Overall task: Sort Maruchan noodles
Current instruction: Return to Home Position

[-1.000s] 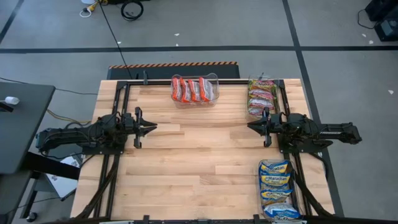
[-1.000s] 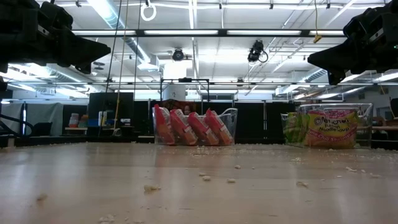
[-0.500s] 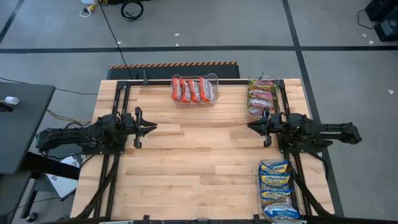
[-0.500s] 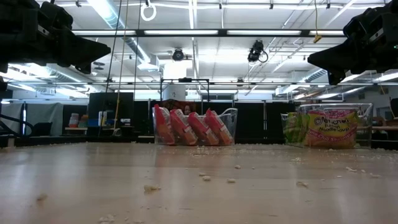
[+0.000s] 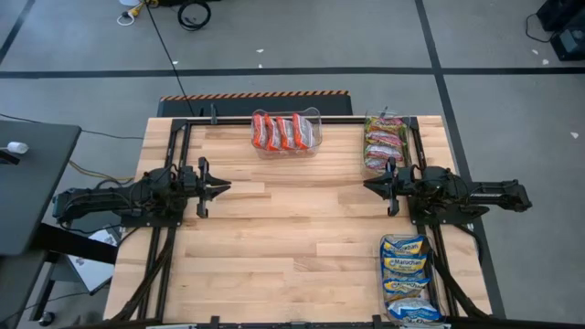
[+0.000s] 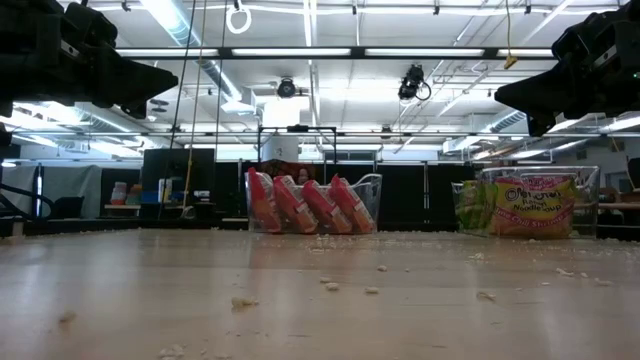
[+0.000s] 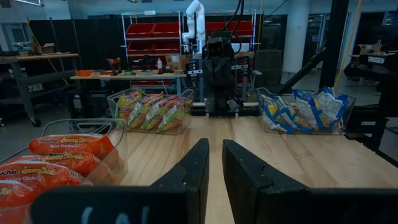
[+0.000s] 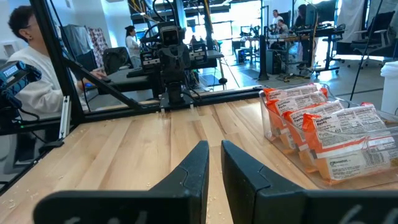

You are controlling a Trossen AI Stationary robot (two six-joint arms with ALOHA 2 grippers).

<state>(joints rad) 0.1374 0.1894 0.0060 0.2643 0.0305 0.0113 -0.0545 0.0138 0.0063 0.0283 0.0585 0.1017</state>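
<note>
I count three clear bins [image 5: 316, 115] on the table [image 5: 292, 228]. The first bin holds four red-and-white packets [image 5: 280, 132], standing side by side. The second bin [image 5: 367, 157] holds green-and-white packets [image 5: 384, 144]; I see four, but they overlap, so I am not fully sure. The third bin [image 5: 383, 274] holds blue-and-yellow packets [image 5: 406, 267], again four as far as I can tell. Together this makes about twelve packets. There are two grippers, the left gripper [image 5: 218, 187] and the right gripper [image 5: 373, 185]. Beyond the table I see one person [image 8: 28, 62] close by, and at least two more people [image 8: 132, 38] far behind.
</note>
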